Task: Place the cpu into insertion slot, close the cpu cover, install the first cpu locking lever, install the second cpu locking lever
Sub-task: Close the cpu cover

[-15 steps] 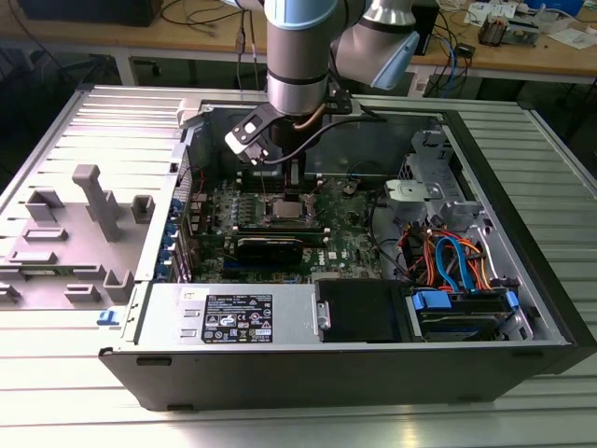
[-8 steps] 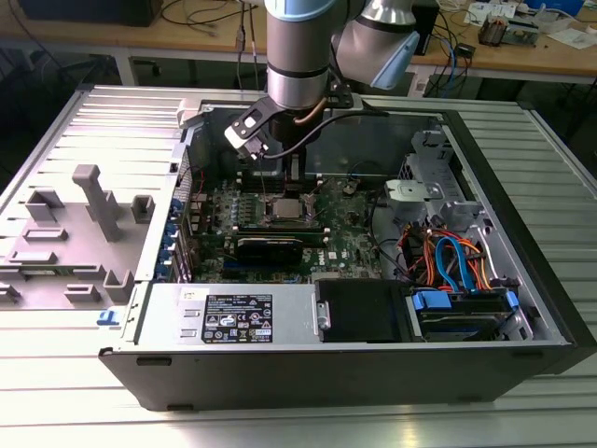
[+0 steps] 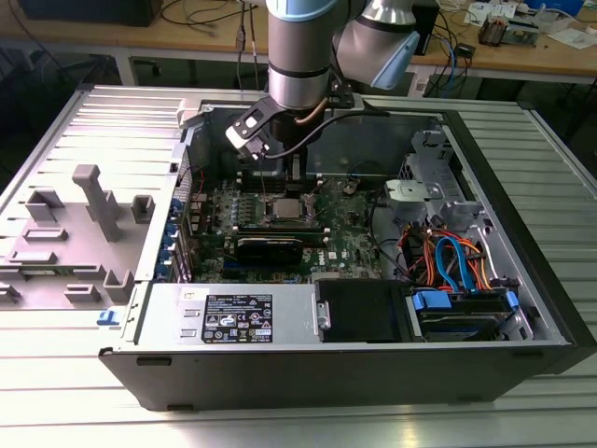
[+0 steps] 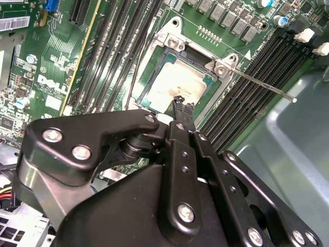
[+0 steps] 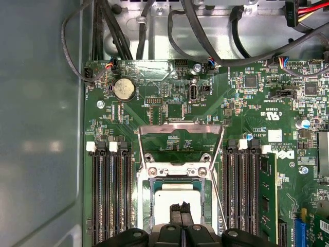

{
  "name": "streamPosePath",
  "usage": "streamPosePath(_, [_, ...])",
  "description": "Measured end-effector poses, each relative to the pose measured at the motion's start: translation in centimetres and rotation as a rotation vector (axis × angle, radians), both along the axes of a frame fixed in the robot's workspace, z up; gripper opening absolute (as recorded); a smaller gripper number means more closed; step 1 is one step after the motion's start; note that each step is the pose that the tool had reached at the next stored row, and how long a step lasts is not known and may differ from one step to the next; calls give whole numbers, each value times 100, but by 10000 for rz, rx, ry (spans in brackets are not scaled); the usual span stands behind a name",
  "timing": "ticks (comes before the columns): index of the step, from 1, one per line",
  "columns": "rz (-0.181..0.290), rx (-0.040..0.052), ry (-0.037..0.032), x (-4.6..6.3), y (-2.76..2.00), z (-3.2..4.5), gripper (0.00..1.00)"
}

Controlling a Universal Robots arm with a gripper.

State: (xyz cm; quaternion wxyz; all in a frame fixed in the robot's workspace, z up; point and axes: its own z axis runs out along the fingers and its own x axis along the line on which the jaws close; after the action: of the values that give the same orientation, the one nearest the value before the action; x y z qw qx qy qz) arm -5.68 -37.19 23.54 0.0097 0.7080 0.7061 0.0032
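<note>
Presently the cpu [image 5: 164,199] is seen seated in the slot [image 5: 177,171], its dull silver top framed by the slot's metal rim in both wrist views. The gripper [image 5: 180,207] is held directly over the slot. Its two black fingers [image 4: 179,121] are pressed fully together, with nothing gripped between them. Their tips are set over the cpu's top, though whether contact is made cannot be told.

The cover [image 5: 181,125] is stood up open at the slot's hinged edge, and the green board [image 5: 154,110] is seen through its window. A thin lever [image 5: 219,200] is angled away from one side of the slot. Long black memory slots [image 5: 110,198] are ranged along two opposite sides of the slot.

In the exterior view the arm [image 3: 298,56] is seen reaching down into the open case [image 3: 280,378] from above the slot, and the cpu is made out as a pale square just below it.
</note>
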Motion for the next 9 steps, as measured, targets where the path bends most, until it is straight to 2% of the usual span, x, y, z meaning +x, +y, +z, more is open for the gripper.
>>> streamPosePath(9, [0, 1, 0, 2, 0, 0, 11])
